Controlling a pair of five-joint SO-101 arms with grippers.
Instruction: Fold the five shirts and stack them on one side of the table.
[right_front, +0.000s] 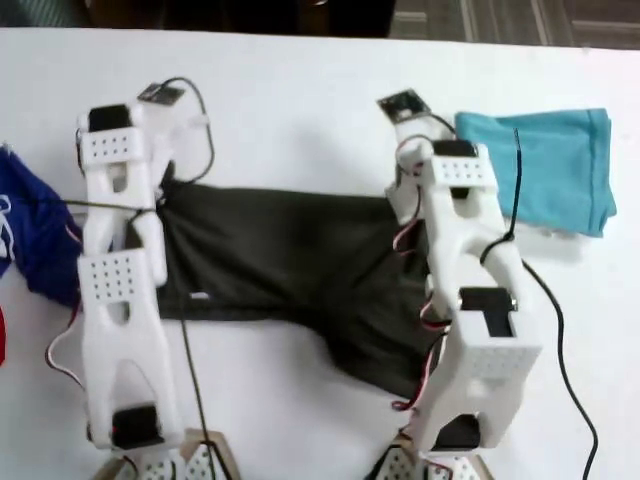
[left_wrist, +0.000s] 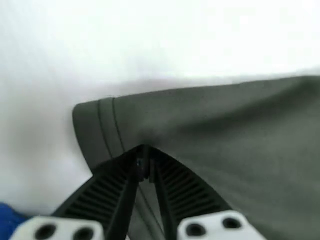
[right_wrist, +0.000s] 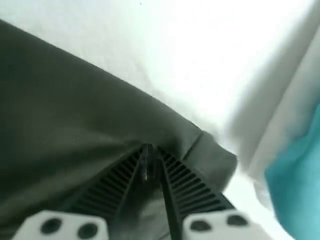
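Note:
A dark grey shirt (right_front: 290, 265) lies spread across the middle of the white table (right_front: 300, 100) between the two arms. My left gripper (left_wrist: 144, 162) is shut on the dark grey shirt (left_wrist: 210, 135) near its hemmed left corner. My right gripper (right_wrist: 148, 162) is shut on the same shirt (right_wrist: 70, 110) near its right corner. In the high view the left gripper (right_front: 165, 190) sits at the shirt's far left edge and the right gripper (right_front: 410, 205) at its far right edge. A folded teal shirt (right_front: 550, 165) lies at the far right.
A blue shirt (right_front: 35, 230) is bunched at the table's left edge, with a bit of red cloth (right_front: 3, 335) below it. The teal shirt (right_wrist: 300, 185) sits close beside my right gripper. Black cables (right_front: 550, 300) trail over the table on the right.

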